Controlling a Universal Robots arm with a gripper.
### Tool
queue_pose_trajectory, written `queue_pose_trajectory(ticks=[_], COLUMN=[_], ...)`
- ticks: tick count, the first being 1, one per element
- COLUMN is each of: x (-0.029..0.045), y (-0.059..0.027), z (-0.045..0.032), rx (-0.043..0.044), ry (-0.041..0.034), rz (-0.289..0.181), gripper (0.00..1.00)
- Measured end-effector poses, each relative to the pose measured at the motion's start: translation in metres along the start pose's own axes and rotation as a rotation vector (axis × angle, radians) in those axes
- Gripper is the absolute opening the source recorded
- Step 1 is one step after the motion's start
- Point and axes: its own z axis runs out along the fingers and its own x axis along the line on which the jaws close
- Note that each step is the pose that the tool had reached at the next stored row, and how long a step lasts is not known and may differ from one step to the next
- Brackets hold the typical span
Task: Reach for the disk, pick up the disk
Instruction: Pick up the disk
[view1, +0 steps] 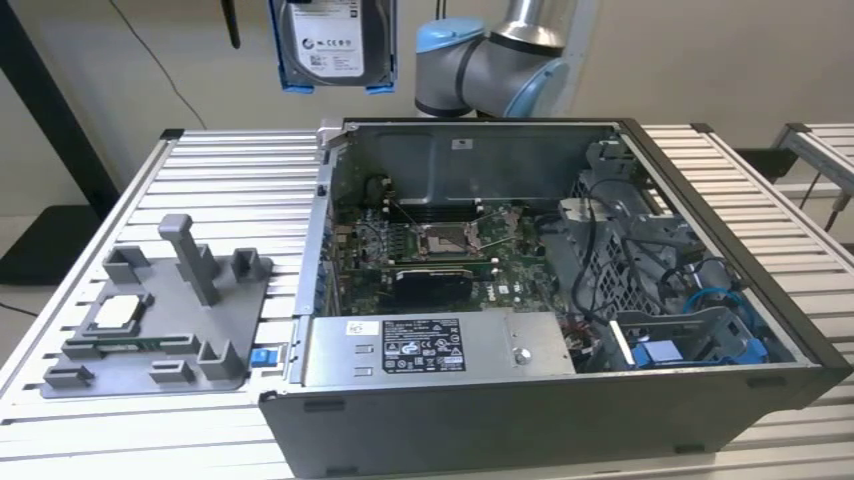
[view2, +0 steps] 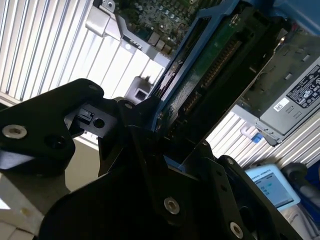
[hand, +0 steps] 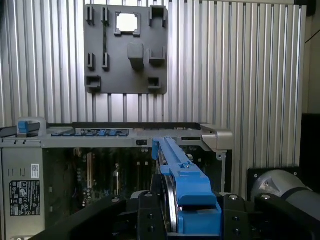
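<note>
Well, the disk (view1: 334, 45) is already off the table (view1: 227, 200). In the exterior view it hangs upright in the air above the back left corner of the open computer case (view1: 534, 300), label facing the room, close to the arm (view1: 494, 60). Both wrist views show the gripper (hand: 182, 212) clamped on it, a black finger (hand: 145, 202) on either side and a blue rail (hand: 182, 175) running out between them. The second wrist view shows the drive edge-on, its green circuit board (view2: 210, 65) bare.

I'd judge it stiff and fairly heavy for its size, with smooth metal faces that could slide under a weak pinch. It would take a knock badly, and the bare board and connector pins look like the tender parts. The long edges, where the plastic rails give some bite, seem the sensible place to hold it.

Over on the exterior view's left, a grey tray (view1: 160, 320) holds a small square chip (view1: 114, 312), well apart.
</note>
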Motion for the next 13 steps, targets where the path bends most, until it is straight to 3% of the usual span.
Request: queue_pose_trajectory(ticks=[13], x=[0.0224], y=[-0.0231], z=[-0.0023], rx=[-0.0148], ry=[0.0003], rz=[0.001], gripper=[0.0])
